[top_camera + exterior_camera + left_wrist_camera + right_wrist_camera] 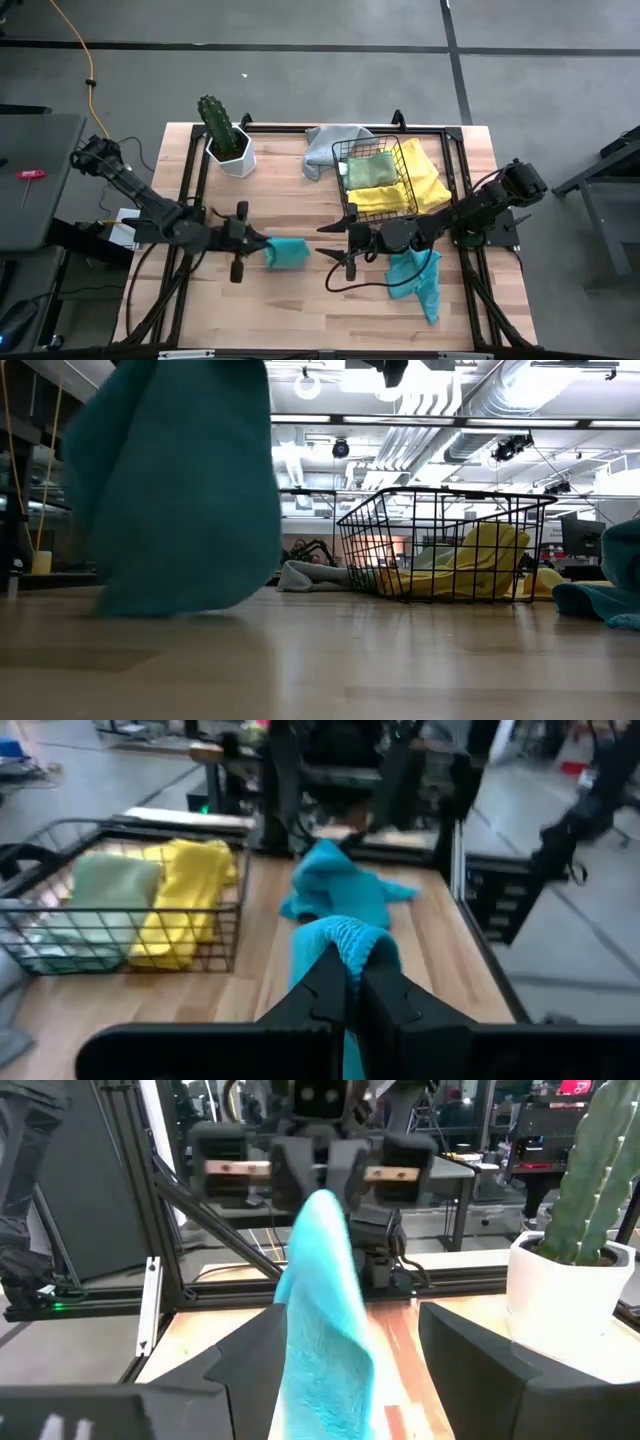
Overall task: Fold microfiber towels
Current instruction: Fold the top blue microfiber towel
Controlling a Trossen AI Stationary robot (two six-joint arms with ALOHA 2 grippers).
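The left gripper (262, 247) pinches a teal towel (287, 252) between its fingers (330, 982), lifting it off the wooden bench (300, 310) so it hangs free, likely to open it for folding. Facing it, the right gripper (322, 241) waits with fingers spread, just beside the cloth. A second teal towel (418, 281) lies crumpled under the right arm. Yellow towels (415, 185) and a green one (372, 170) fill the wire basket (345, 155); a grey one (325, 145) lies beside it. Bare bench lies in front.

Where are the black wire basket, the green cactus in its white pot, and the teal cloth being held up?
Black wire basket (345, 160), high view, left rim.
Green cactus (215, 120), high view, stem.
Held teal cloth (287, 251), high view, middle.
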